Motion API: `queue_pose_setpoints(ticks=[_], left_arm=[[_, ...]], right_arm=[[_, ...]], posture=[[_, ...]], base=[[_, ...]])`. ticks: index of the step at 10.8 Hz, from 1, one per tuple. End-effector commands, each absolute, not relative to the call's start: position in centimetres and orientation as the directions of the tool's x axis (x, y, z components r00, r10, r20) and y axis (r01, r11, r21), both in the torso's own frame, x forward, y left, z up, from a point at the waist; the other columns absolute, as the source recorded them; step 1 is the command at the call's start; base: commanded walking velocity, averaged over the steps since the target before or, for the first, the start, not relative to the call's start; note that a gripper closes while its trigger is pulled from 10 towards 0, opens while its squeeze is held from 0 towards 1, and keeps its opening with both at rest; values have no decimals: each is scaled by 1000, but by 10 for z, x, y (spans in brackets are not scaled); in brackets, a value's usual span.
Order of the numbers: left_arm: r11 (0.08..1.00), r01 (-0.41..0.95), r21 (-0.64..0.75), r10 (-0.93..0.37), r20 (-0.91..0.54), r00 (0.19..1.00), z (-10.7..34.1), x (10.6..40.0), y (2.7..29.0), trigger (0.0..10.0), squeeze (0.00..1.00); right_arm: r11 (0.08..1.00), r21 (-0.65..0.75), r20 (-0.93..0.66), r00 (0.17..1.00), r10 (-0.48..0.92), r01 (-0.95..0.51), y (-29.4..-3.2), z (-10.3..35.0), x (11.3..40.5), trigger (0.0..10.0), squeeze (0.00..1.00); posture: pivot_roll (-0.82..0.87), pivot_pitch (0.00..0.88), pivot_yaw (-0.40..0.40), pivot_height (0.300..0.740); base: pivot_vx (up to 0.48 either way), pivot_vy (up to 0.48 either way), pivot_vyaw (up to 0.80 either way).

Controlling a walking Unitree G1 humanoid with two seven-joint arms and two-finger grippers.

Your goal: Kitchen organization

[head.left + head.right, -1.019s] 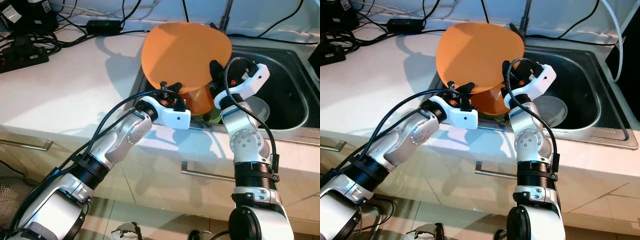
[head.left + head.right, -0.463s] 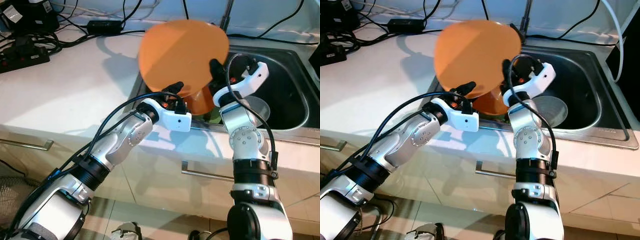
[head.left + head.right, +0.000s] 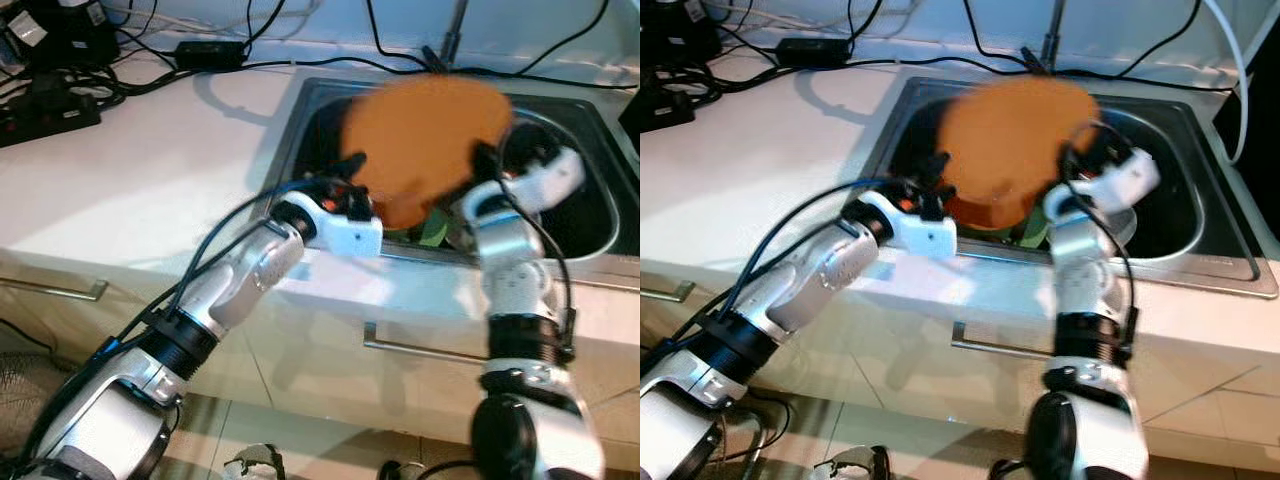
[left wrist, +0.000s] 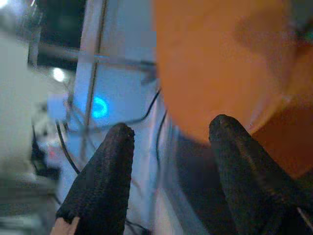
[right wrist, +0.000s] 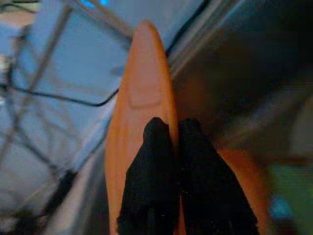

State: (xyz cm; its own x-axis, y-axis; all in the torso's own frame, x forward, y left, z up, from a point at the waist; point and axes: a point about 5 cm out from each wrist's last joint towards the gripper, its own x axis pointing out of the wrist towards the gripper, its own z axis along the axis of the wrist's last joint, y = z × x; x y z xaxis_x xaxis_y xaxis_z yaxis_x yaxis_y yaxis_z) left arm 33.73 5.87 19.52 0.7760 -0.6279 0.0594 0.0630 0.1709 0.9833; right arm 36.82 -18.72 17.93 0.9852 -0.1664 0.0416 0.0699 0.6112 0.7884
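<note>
Item: orange plate (image 3: 425, 140), flat, plain, matte, no pattern; outline motion-blurred in both eye views. Held tilted above the steel sink (image 3: 590, 215), broad face toward the camera, its long axis running from the lower left to the upper right of the basin.

Right gripper (image 5: 168, 161): the right wrist view gives the plate edge-on, a thin orange blade, with the two black fingers (image 5: 151, 191) pressed tight on either face of its rim. The eye views place this grip at the plate's right edge (image 3: 485, 165).

Left gripper (image 4: 171, 152): the left wrist view shows its fingers (image 4: 105, 171) spread wide, nothing between them, the plate's face just beyond the tips. In the eye views it sits at the front left rim of the sink (image 3: 345, 195), close under the plate's lower left edge.

Also in the basin: an orange bowl (image 3: 985, 210) below the plate, something green (image 3: 432, 228) beside it.

Counter (image 3: 140, 180): white, left of the sink, with black cables (image 3: 60, 85) at the back.
</note>
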Motion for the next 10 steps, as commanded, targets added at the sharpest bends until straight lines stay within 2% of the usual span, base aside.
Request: queue_pose_setpoints(ticks=[1,2,3,5,6,7,8,10], left_arm=[[255,122,959,-604,59,794,192,338,64,10000,0],[448,181,875,-548,110,829,195,342,70,10000,0],[565,198,801,-490,133,861,197,345,79,10000,0],[688,208,695,-414,140,899,199,348,92,10000,0],[762,234,604,-384,131,914,199,349,95,10000,0],[858,289,426,-360,96,928,197,349,94,10000,0],[901,318,294,-362,105,926,203,348,90,10000,0],[910,388,146,-403,93,911,205,342,82,10000,0]], right_arm=[[622,781,87,976,-201,59,-193,191,370,1490,0],[651,755,84,973,-213,77,-197,189,371,10000,0],[657,748,73,971,-227,98,-200,186,372,10000,0],[692,711,57,972,-230,122,-202,179,375,10000,0],[719,681,43,973,-227,138,-201,176,376,10000,0],[743,651,20,976,-218,152,-197,169,377,10000,0],[782,608,19,981,-191,141,-190,165,378,10000,0],[783,609,-7,987,-158,129,-181,157,381,10000,0]], posture=[[95,66,33,740],[99,68,31,740],[104,69,30,740],[107,71,27,740],[105,72,26,740],[111,73,22,740],[124,75,18,740],[131,77,18,740]], base=[[0,0,0],[0,0,0],[0,0,0],[0,0,0],[0,0,0],[0,0,0],[0,0,0],[0,0,0]])
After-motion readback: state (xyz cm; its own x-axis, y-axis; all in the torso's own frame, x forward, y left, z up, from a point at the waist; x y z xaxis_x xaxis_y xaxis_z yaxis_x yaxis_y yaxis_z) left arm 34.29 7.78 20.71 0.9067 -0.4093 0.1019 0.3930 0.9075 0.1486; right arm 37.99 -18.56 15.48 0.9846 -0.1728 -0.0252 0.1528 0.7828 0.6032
